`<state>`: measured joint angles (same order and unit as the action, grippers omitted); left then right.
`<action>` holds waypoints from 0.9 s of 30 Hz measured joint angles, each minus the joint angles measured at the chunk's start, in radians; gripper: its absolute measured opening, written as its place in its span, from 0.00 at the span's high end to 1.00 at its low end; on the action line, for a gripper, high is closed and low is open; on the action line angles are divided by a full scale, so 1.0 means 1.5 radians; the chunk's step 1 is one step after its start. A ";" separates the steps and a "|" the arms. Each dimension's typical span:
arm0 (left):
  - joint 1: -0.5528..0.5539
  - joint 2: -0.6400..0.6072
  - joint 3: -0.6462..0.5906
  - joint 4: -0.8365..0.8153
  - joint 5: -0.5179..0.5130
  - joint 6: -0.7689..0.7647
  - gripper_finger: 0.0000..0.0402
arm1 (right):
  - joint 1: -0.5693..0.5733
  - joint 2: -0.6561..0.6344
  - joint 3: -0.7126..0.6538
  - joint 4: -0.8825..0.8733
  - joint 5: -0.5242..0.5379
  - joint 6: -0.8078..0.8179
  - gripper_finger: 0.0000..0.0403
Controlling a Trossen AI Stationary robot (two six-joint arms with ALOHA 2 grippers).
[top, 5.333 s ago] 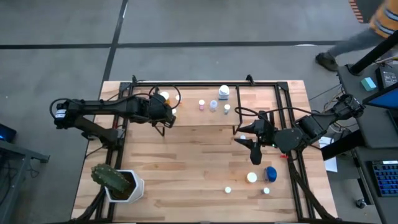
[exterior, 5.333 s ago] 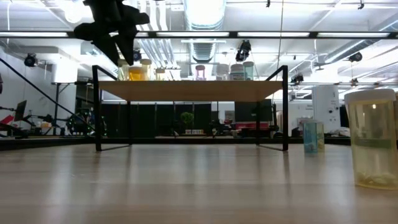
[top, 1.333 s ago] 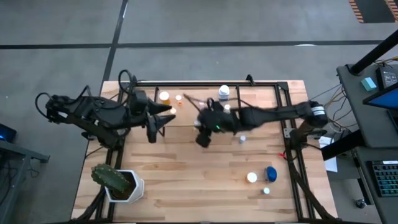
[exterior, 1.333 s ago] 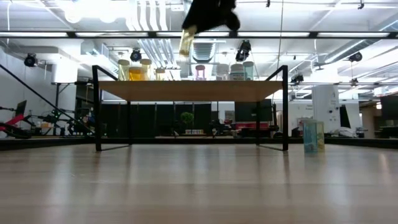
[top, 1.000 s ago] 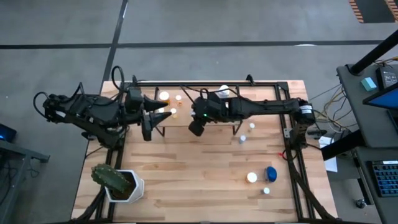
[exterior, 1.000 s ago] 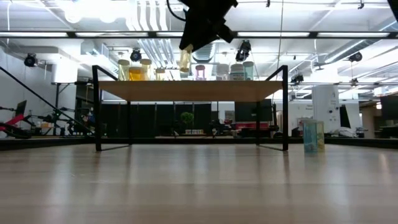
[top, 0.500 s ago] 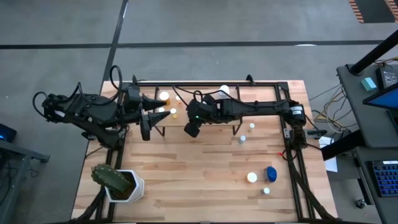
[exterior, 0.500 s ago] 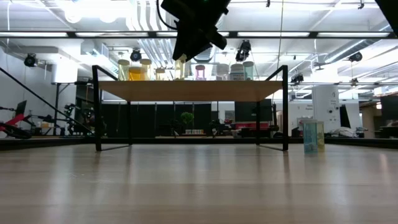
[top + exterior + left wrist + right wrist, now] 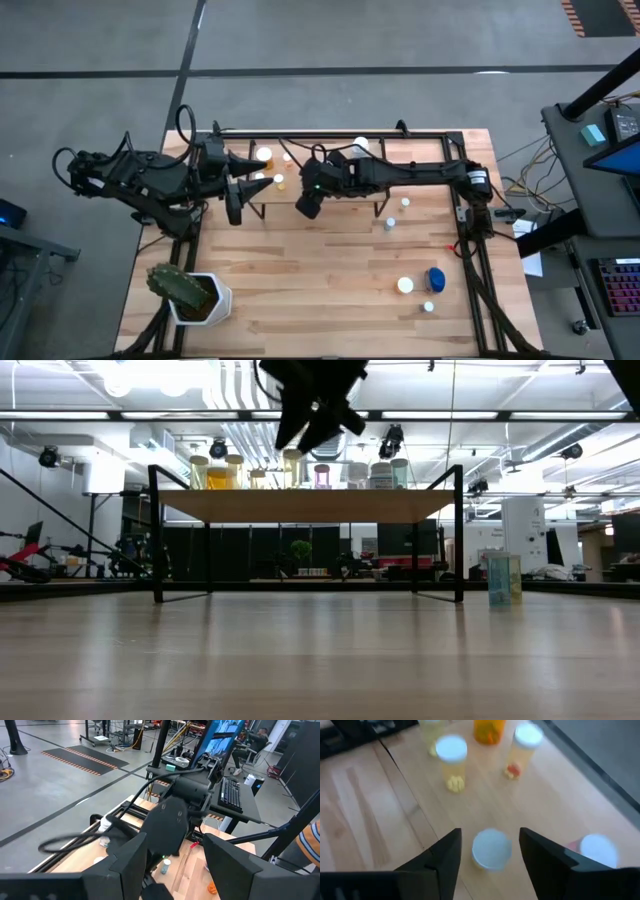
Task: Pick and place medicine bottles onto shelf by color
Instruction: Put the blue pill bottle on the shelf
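The right hand (image 9: 490,865) hangs over the shelf (image 9: 305,506) with its two dark fingers spread, and a white-capped bottle (image 9: 491,849) stands between them, apart from both, so it looks released rather than gripped. From above, that arm reaches across from the right side of the counter (image 9: 330,280) to the shelf's left-middle part, close to the left hand (image 9: 243,180), which waits just beside the shelf's left end with its fingers parted and nothing between them. Near the released bottle stand two pale yellow bottles (image 9: 451,762) with white caps and an orange bottle (image 9: 489,731), so the warm-coloured group sits together here; a pink-bodied one shows at the edge of the right wrist view. More bottles remain on the counter: a wider blue bottle (image 9: 435,278) and small white-capped ones (image 9: 404,285) near the right front. These bottles look light, rigid and smooth-walled, likely plastic, and a few loose pills show inside the clear ones. Being narrow and tall, they should tip easily if brushed. The safest hold is probably across the body just under the cap, with the fingers squarely on opposite sides and a gentle squeeze, since a round slick wall may twist out of an off-centre pinch.
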<state>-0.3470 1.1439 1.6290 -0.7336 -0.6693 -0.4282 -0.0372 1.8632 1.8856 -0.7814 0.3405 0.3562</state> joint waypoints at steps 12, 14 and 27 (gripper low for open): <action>0.000 0.008 -0.001 0.013 -0.001 0.003 0.55 | 0.062 -0.088 0.092 -0.157 -0.112 0.086 0.52; 0.000 0.012 -0.001 0.025 -0.001 0.014 0.55 | 0.088 -0.113 0.093 -0.207 -0.127 0.138 0.52; 0.000 0.017 -0.001 0.124 -0.001 0.121 0.55 | 0.241 -0.296 -0.159 -0.428 -0.123 0.520 0.52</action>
<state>-0.3473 1.1687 1.6268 -0.5484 -0.6714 -0.2467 0.3247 1.4197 1.6464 -1.4230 0.1564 1.1362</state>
